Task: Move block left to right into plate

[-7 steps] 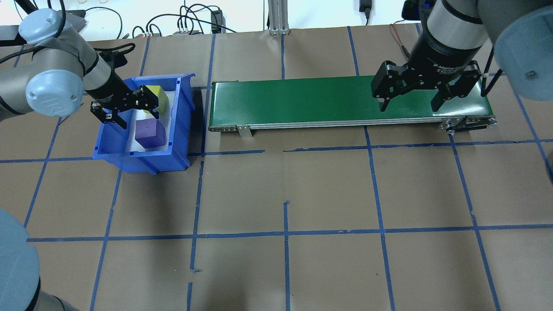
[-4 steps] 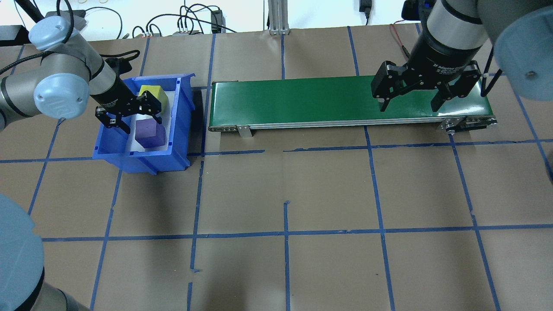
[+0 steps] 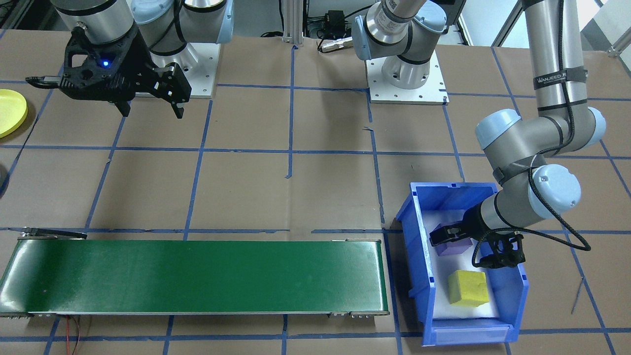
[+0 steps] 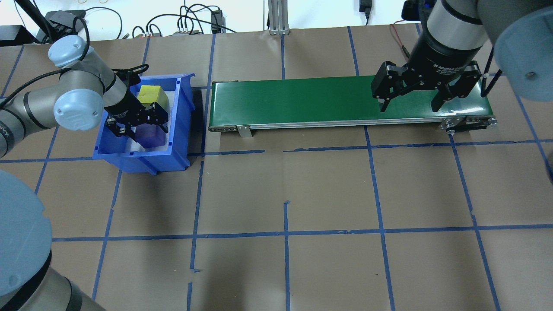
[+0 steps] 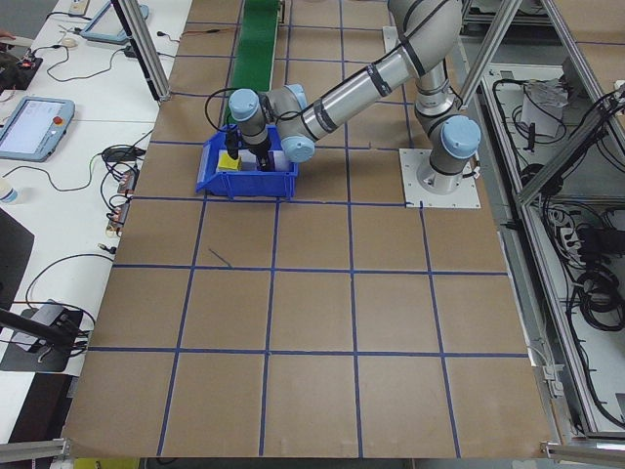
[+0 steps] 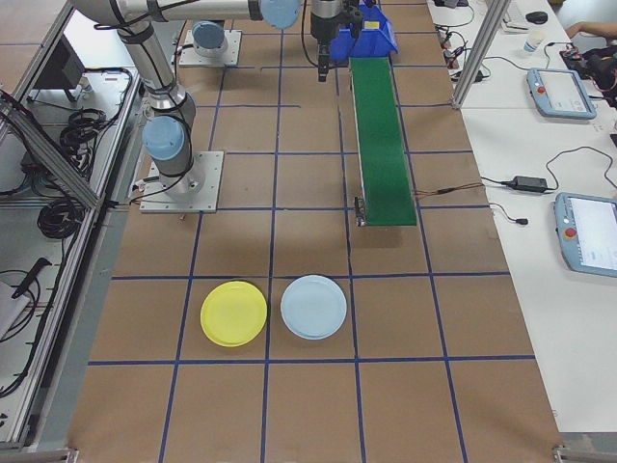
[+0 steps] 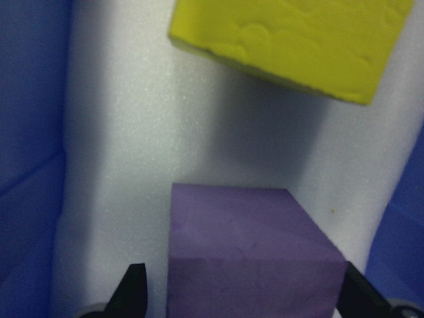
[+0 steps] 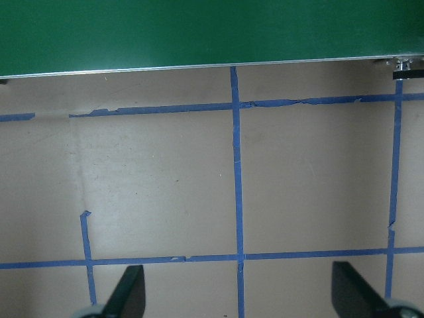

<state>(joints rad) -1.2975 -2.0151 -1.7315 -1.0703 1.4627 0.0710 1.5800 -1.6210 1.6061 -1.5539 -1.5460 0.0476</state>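
My left pincer [image 7: 238,301], wide open, straddles purple block [image 7: 248,255] in blue bin [image 4: 179,129]; yellow block [image 7: 291,43] at 12. Looks like light, squashy foam w/ grippy skin: pinch flat sides mid-height.

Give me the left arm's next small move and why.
Probably lower a little further, then close. The left pincer is open inside the blue bin, its fingers either side of the purple block but only near its top edge. The yellow block lies clear, further back. The right pincer waits open over the table beside the green conveyor.
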